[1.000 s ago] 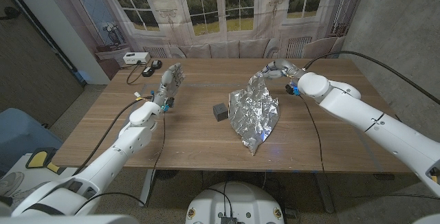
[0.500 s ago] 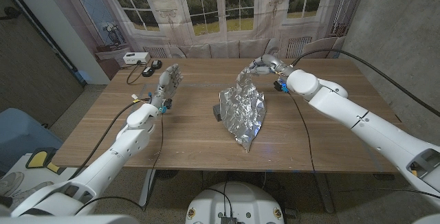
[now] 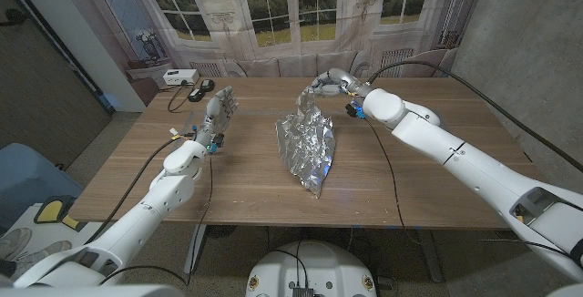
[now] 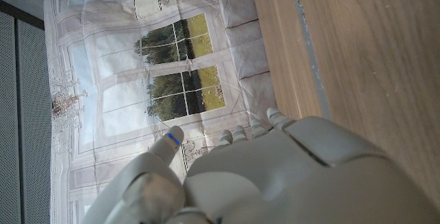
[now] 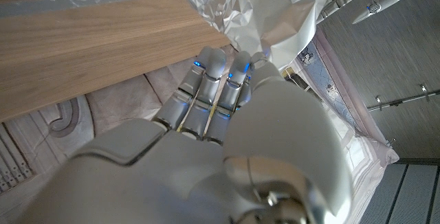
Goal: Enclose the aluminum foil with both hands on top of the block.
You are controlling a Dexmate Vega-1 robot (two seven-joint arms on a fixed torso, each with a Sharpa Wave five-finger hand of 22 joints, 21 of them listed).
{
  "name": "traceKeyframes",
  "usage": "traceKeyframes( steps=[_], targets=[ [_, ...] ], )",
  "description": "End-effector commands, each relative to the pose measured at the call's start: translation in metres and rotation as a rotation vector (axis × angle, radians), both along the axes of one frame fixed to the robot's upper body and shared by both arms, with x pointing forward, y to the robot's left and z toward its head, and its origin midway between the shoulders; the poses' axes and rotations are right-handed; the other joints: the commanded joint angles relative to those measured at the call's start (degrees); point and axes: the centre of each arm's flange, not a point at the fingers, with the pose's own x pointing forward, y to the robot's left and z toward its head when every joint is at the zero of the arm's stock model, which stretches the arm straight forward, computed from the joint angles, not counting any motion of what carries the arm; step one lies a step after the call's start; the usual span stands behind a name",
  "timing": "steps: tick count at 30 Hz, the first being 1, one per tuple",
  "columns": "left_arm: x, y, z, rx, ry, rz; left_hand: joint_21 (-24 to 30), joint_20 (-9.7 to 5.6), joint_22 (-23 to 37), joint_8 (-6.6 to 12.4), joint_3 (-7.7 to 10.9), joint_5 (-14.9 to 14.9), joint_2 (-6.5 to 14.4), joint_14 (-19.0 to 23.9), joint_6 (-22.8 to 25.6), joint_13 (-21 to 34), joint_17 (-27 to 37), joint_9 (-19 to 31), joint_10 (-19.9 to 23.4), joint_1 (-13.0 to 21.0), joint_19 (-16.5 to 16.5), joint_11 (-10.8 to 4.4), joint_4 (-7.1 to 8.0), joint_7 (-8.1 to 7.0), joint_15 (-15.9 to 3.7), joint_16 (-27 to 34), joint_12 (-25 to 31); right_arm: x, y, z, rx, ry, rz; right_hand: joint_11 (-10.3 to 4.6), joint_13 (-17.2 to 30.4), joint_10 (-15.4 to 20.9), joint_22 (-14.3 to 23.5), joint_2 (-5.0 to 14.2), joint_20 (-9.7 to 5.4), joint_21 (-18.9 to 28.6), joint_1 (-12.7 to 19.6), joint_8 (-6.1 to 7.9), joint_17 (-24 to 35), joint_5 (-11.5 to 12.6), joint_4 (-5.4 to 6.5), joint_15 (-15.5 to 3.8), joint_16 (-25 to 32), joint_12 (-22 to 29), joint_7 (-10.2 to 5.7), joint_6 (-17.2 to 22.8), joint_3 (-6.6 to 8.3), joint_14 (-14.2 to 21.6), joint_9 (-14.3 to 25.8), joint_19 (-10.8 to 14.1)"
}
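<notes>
Over the table: we are working on a broad wooden top, and nothing we see on it is pinning anything down, so a dragged sheet is free to slide.
Aluminum foil: we are seeing it lying crumpled at the table's middle, its far corner lifted off the wood; one-sided pulling is risking a tear or a collapsed fold.
Block: we are not making it out under the foil, so we cannot tell whether the sheet is centred over it; we judge it could be nudged aside unseen.
Right hand: we are pinching the foil's raised far corner between closed fingers; the thin edge is likely to slip out or rip if we are tugging hard.
Left hand: we are holding it up off the table, fingers apart, gripping nothing, well apart from the foil; coming in late or fast, it is likely to crush the sheet unevenly.
</notes>
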Motion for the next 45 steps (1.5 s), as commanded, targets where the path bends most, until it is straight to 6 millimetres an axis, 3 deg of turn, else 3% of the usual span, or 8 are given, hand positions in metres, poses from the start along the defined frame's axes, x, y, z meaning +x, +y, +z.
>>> traceKeyframes(
  steps=[1, 20, 26, 31, 45],
  targets=[
    [-0.005, 0.009, -0.006, -0.011, 0.0, 0.007, -0.22, 0.12, 0.15, -0.31, 0.48, 0.31, 4.59, -6.67, -3.2, 0.24, 0.17, 0.28, -5.49, 0.2, 0.14, 0.14, 0.16, 0.26, 0.17, -0.07, -0.13, 0.006, 0.032, 0.009, -0.023, -0.036, 0.049, 0.22, -0.32, 0.75, 0.16, 1.8, 0.24, 0.61, 1.81, 8.36, 0.0, 0.4, -0.1, -7.35, -0.23, 0.13, 0.03, 0.89, -0.29, 0.61, 7.32, -0.13],
    [-0.005, 0.017, -0.007, -0.014, 0.005, 0.018, -0.25, 0.11, 0.15, -0.29, 0.49, 0.29, 4.55, -6.64, -3.15, 0.24, 0.17, 0.28, -5.49, 0.17, 0.18, 0.16, 0.15, 0.28, 0.15, -0.08, -0.17, 0.011, 0.062, 0.015, -0.098, -0.11, 0.032, 0.55, -1.04, 1.43, -0.01, 1.72, 0.7, 2.15, 2.32, 8.57, -0.48, 0.81, -0.35, -7.18, -0.43, 0.32, 0.32, 1.39, -0.68, 1.33, 6.5, -0.25],
    [-0.003, 0.019, -0.005, -0.014, 0.004, 0.018, -0.26, 0.08, 0.15, -0.31, 0.49, 0.28, 4.53, -6.67, -3.18, 0.24, 0.17, 0.28, -5.41, 0.15, 0.21, 0.17, 0.15, 0.31, 0.13, -0.1, -0.14, 0.005, 0.074, 0.006, -0.118, -0.174, 0.014, 1.77, -3.3, 4.53, -0.25, 0.64, 2.7, 3.9, 3.5, 8.77, -1.82, 1.48, -1.5, -5.69, -0.96, 0.15, 1.74, 3.13, -0.57, 4.21, 5.31, 1.86],
    [0.001, 0.02, -0.004, -0.016, 0.007, 0.017, -0.27, 0.04, 0.15, -0.31, 0.49, 0.28, 4.51, -6.68, -3.18, 0.24, 0.17, 0.28, -5.42, 0.15, 0.2, 0.13, 0.15, 0.29, 0.12, -0.1, -0.15, 0.001, 0.088, -0.004, -0.179, -0.212, -0.009, 2.27, -3.58, 5.68, -0.47, -0.28, 3.5, 4.65, 3.58, 8.54, -2.21, 2.01, -1.92, -5.11, -1.9, 0.35, 2.22, 3.85, -0.51, 5.66, 4.41, 2.35],
    [0.011, 0.022, -0.002, -0.02, 0.013, 0.014, -0.3, 0.04, 0.15, -0.32, 0.47, 0.26, 4.43, -6.7, -3.2, 0.24, 0.16, 0.28, -5.43, 0.13, 0.2, 0.1, 0.12, 0.25, 0.12, -0.12, -0.17, 0.005, 0.12, -0.023, -0.321, -0.278, -0.026, 2.18, -3.97, 5.86, -0.86, -0.68, 3.7, 5.52, 3.65, 7.87, -1.02, 2.79, -2.2, -5.51, -3.01, -0.03, 1.81, 4.55, -0.04, 6.17, 2.85, 2.14]
  ],
)
